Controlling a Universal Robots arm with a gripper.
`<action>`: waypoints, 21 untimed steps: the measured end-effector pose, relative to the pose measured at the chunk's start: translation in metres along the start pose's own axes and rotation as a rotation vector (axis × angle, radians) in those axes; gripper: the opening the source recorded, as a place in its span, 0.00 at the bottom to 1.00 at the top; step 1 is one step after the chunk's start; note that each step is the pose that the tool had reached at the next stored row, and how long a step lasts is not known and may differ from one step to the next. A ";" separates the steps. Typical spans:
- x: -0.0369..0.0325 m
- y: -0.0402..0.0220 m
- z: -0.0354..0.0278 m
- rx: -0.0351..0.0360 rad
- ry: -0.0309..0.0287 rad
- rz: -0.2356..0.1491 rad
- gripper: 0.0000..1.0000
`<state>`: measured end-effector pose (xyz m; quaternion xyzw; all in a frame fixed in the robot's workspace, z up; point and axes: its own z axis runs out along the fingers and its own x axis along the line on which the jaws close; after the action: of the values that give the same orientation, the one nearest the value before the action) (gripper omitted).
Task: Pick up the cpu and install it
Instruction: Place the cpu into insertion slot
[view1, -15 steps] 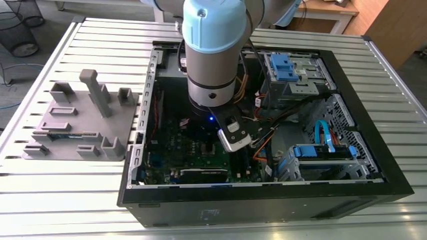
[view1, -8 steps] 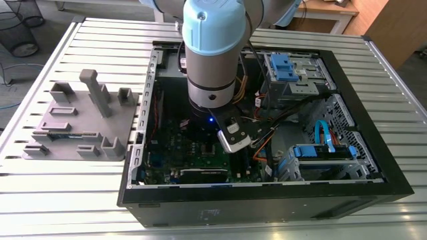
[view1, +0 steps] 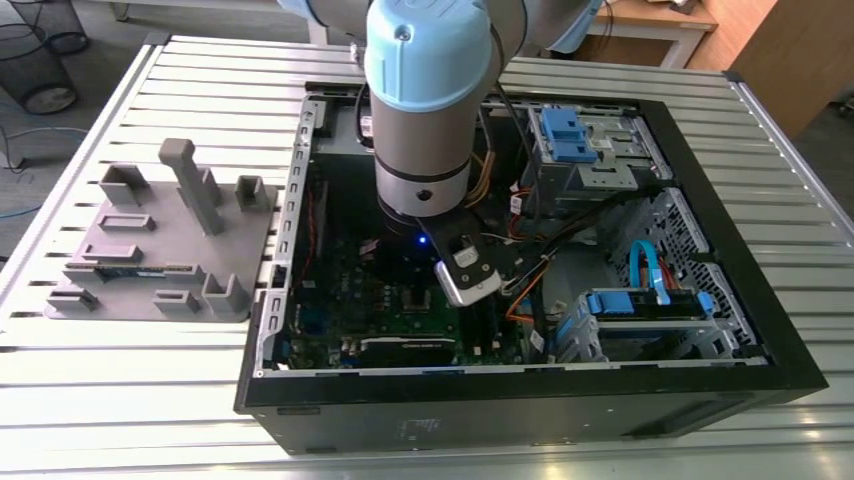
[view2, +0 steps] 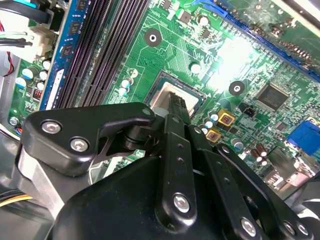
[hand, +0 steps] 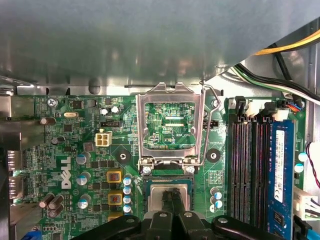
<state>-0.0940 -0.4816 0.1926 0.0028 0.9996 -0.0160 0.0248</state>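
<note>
Gripper (hand: 170, 194): fingers pressed nearly together, tips over the centre of the cpu (hand: 156, 192), which lies in the socket (hand: 148, 186). Load frame (hand: 170, 97) stands hinged open, keeping the socket accessible. Grey tray (view1: 134, 235): 9 o'clock of the case (view1: 534, 390), exterior view.

A table (view1: 200, 70) of pale metal slats, running across the exterior view from left to right, is seen carrying two things. A black computer case (view1: 534, 415) is laid on its side upon the slats with its open face turned upward, and the middle and the exterior view's right of the tabletop are taken up by it. A grey block tray (view1: 160, 262), moulded with upright posts and pockets, is set flat on the slats at the exterior view's left, just beside the case wall
</note>
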 end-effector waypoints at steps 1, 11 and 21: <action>0.0000 0.0001 0.0002 -0.0003 -0.0002 0.000 0.11; 0.0000 0.0001 0.0004 -0.0004 -0.0002 0.000 0.11; -0.0004 -0.0002 -0.0083 -0.0005 -0.0003 0.000 0.11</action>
<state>-0.0939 -0.4816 0.2009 0.0029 0.9996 -0.0158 0.0249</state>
